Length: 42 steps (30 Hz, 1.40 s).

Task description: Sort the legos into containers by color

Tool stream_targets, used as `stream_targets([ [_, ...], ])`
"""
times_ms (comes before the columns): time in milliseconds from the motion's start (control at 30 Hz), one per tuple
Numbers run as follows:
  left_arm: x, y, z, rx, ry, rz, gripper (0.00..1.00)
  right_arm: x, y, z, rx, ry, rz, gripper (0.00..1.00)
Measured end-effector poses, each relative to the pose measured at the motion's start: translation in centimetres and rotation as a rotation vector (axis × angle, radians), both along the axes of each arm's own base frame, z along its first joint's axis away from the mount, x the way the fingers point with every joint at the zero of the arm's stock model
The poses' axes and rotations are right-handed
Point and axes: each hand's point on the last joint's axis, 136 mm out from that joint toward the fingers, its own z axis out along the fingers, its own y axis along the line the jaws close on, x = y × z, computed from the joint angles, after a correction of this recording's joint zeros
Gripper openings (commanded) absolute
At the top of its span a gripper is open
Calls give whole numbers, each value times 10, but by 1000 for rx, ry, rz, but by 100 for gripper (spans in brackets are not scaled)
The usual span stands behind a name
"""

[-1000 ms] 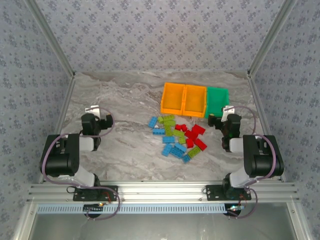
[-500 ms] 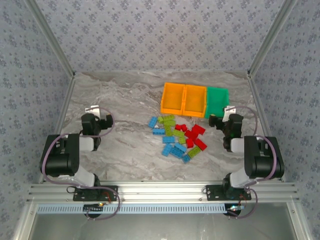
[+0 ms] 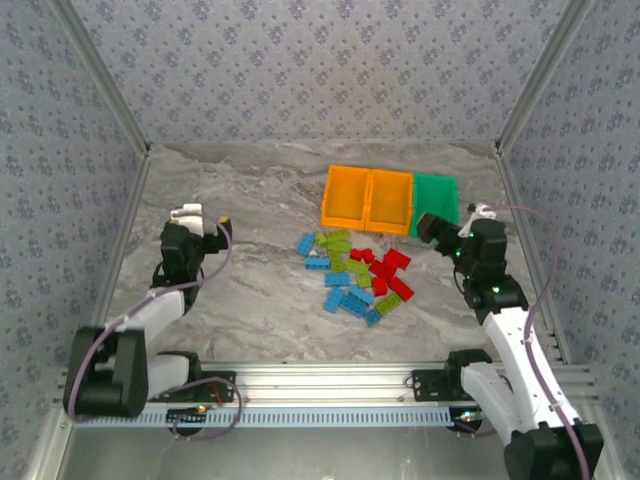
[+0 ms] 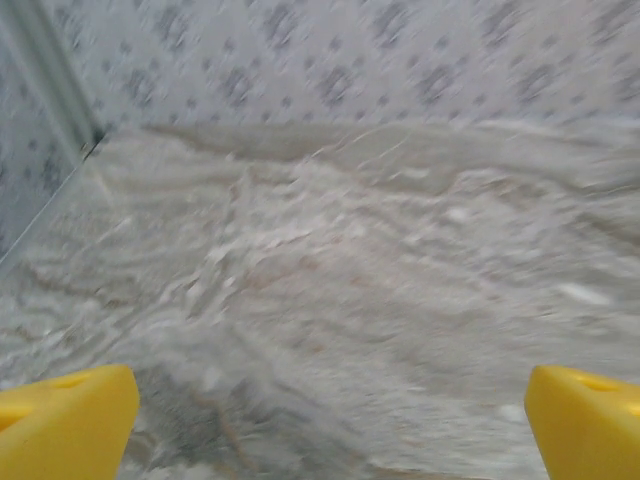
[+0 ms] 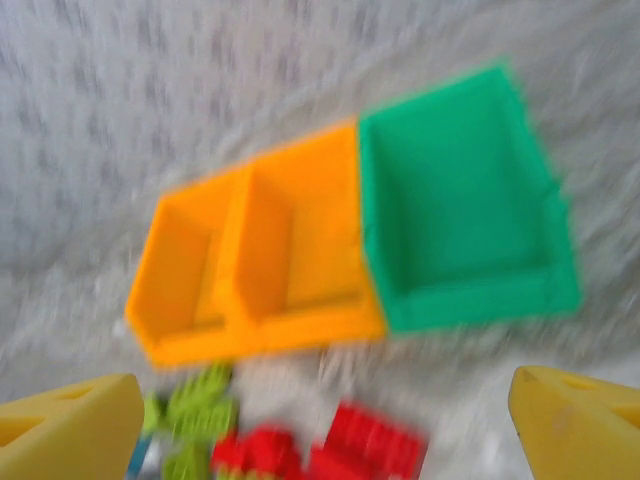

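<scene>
A grey marbled table (image 3: 250, 200) lies between patterned walls (image 3: 320, 70), aluminium rail (image 3: 320, 385) nearest.

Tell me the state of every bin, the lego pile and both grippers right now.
Left orange bin: upright, empty.
Middle orange bin: upright, empty.
Green bin: upright, empty.
Legos: loose mixed pile on the table, unsorted, none in a bin.
Left gripper: open, holding nothing.
Right gripper: open, holding nothing.

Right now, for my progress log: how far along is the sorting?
Done: nothing; both orange bins and the green bin look empty. In hand: nothing; left claw and right claw are open. Left: all the legos, lying mixed on the table.
</scene>
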Motion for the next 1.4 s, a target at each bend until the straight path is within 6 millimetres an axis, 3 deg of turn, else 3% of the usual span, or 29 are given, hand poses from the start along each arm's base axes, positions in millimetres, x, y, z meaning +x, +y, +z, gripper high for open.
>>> stream_targets([
  [100, -24, -54, 41, -32, -52, -170, 99, -20, 38, -37, -16, 222, 117, 97],
  [167, -47, -93, 68, -50, -77, -309, 99, -32, 53, -65, -61, 361, 161, 96],
  [267, -95, -151, 111, -53, -93, -560, 99, -49, 56, -102, -136, 528, 176, 95],
  [333, -133, -181, 135, -31, -85, -728, 99, -58, 55, -120, -179, 608, 176, 87],
  [467, -199, -214, 156, 80, -30, -1001, 99, -65, 50, -139, -227, 681, 164, 75],
  [567, -224, -217, 144, 206, 40, -1115, 99, -69, 44, -148, -256, 702, 150, 71],
  [700, -235, -208, 105, 366, 132, -1178, 99, -67, 39, -159, -286, 716, 142, 66],
  [900, -247, -206, 45, 483, 228, -1283, 99, -56, 40, -170, -288, 717, 140, 74],
  [1033, -249, -205, 43, 508, 214, -1303, 99, -51, 48, -174, -264, 708, 162, 75],
  [1200, -247, -197, 31, 549, 216, -1280, 99, -44, 55, -176, -243, 691, 182, 64],
  [1400, -246, -189, 16, 589, 252, -1262, 99, -39, 55, -177, -218, 686, 177, 71],
])
